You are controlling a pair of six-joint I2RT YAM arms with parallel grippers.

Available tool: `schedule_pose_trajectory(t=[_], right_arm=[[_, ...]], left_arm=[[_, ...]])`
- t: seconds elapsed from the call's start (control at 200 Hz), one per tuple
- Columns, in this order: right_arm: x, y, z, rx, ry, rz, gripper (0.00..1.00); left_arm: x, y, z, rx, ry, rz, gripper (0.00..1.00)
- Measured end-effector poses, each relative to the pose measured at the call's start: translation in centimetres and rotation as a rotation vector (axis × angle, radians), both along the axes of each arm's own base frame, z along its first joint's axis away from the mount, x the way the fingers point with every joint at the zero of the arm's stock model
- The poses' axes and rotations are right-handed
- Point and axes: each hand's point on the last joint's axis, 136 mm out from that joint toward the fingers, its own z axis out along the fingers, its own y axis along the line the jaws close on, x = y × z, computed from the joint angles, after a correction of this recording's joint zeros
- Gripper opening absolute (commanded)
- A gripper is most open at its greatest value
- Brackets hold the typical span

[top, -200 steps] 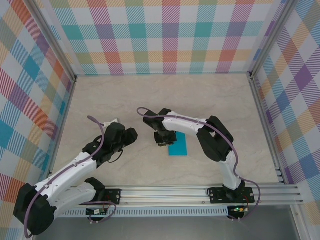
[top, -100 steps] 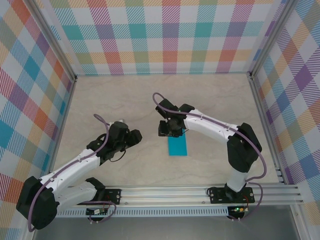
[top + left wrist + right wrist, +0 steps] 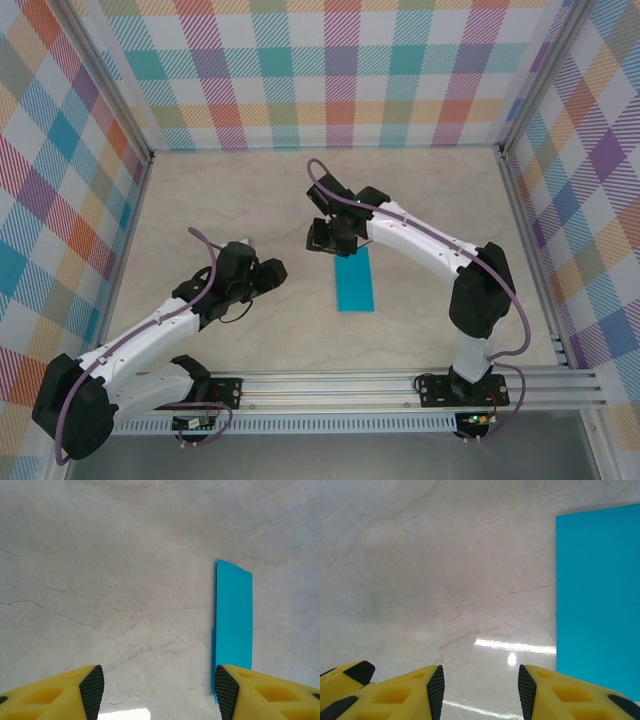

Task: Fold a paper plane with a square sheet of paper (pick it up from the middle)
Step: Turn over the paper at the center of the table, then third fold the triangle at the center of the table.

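Two pairs of fingers: both are spread with nothing between them, and neither touches the paper.
Right fingers (image 3: 570,692): a second ago they sat low over the near-left part of the paper and closer together. Now they have opened and pulled away toward the far left, and they hang just past the strip's far end.
Left fingers (image 3: 60,690): they have crept a little forward in that second. They wait to the left of the paper, near it but apart.
Paper (image 3: 355,280): it lies flat on the tabletop (image 3: 230,200) near the middle. It is folded into a long narrow strip that runs away from my bases. With my right arm off it, its whole length now shows from above.
Edge detail: in the left wrist view a thin sliver of a lower layer peeks out along the strip's left edge near its close end, so I judge the layers are not quite flush.
What changed: the pressing contact is gone, and the strip stays flat without my weight on it.
Meaning for the task: I take the lengthwise fold as set and released. The shape is still a plain rectangle with no pointed nose, so most of the plane is not yet made.
Next move, as I judge it: go back to the strip's far end to turn its corners in, with my left fingers pinning the near end so the thin sheet does not slide.
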Motion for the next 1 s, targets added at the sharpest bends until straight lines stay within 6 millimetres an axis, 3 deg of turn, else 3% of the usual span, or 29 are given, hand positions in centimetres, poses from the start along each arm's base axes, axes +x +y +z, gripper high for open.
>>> schedule_pose_trajectory(t=[0.39,0.695,1.0], right_arm=[[1.0,-1.6,-0.6,0.016,0.031,-0.020,0.46],[-1.9,-7.3,-7.5,0.039,0.155,-0.078,0.34],[-4.0,-9.1,-11.5,0.050,0.186,-0.086,0.33]], left_arm=[[0.5,-1.2,-0.6,-0.015,0.029,-0.034,0.60],[1.9,-5.0,-1.8,-0.056,0.103,-0.141,0.46],[3.2,-8.7,-2.8,-0.070,0.139,-0.215,0.41]])
